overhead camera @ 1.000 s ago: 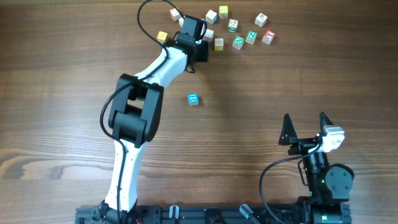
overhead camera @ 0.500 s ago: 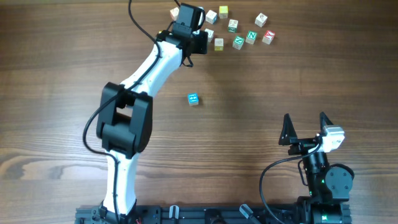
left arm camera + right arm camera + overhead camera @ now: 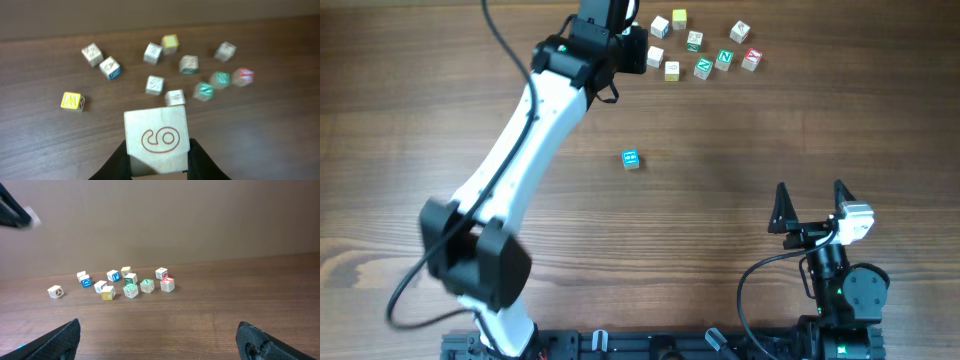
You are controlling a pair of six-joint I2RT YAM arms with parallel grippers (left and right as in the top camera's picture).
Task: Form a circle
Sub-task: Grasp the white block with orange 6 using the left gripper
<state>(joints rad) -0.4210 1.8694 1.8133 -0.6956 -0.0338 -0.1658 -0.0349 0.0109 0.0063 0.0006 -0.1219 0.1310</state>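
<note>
A cream cube (image 3: pixel 157 137) with a red curly mark on its face is held tight between the two fingers of the left gripper (image 3: pixel 157 156), low in the middle of the left wrist view. Its underside is hidden, but the cube is held well clear of the wooden table (image 3: pixel 420 120). In the overhead view this gripper is found at the top edge, a bit left of the middle, at the end of the long left arm (image 3: pixel 520 130), which is stretched up from the lower left.

The other cubes (image 3: pixel 703 67) are spread in a loose bunch at the top of the overhead view, just right of the left gripper. No ring is made by them yet, and small gaps are seen between them. A yellow cube (image 3: pixel 72 101) is seen off to the left in the wrist view. One blue cube (image 3: pixel 631 159) is seen alone near the middle of the overhead view, well apart from the bunch.

The right gripper (image 3: pixel 811 192) is seen in the lower right, with its jaws spread wide and nothing held
</note>
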